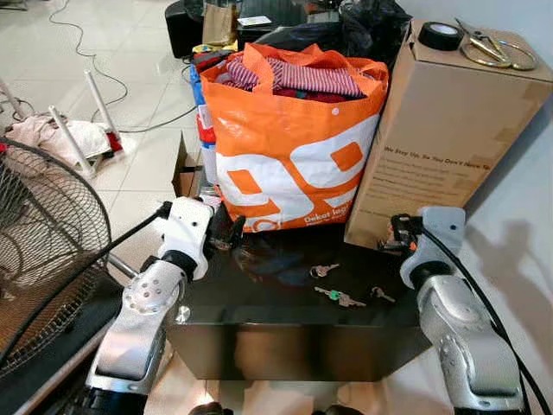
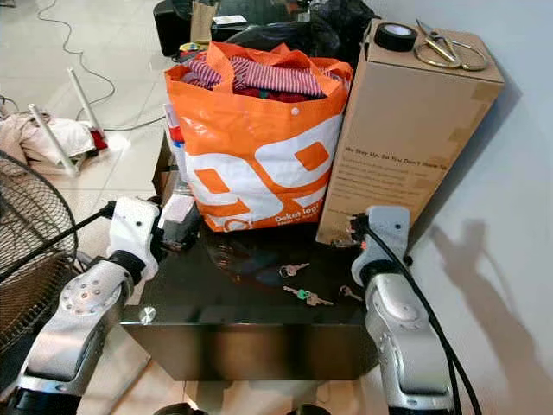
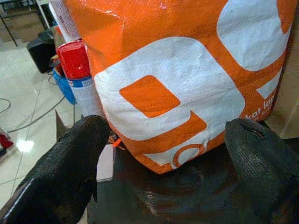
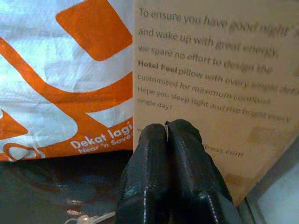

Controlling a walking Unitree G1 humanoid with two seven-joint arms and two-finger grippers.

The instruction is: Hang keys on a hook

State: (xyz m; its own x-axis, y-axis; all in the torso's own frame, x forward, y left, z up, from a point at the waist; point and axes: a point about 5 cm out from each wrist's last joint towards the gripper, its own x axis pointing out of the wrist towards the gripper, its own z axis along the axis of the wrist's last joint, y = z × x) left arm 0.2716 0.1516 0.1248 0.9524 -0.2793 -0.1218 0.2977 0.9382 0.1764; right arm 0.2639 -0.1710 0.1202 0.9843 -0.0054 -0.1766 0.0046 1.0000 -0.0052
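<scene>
My job is to hang keys on a hook, and I have not picked any up yet. Three small bunches of keys lie on the black bench (image 1: 259, 303) in front of me. One bunch (image 1: 324, 270) sits in the middle. The keys with a green tag (image 1: 339, 298) lie nearer to me. A third small key (image 1: 381, 294) lies just to the right of those, close to my right arm.

My right end effector (image 4: 166, 133) hovers over the far right side of the bench, its two fingers pressed tight together with nothing between them. It points at the brown box (image 1: 449, 138), which stands at the far right. My left end effector (image 3: 168, 135) is spread wide and empty. It sits at the left edge of the bench, facing the orange bag (image 1: 294, 147).

I think my right arm should do the grab, since the keys are nearest to it. First I must pull it back from the box, then spread its fingers. Then I should come straight down over one bunch, best the one with the green tag, since it is easy to spot. The keys lie flat on a shiny top, so they could slide away. I should pinch slowly and grab the ring or the tag, not the thin blade.

I cannot see a hook anywhere here. After lifting the keys, I will have to look around for it.
</scene>
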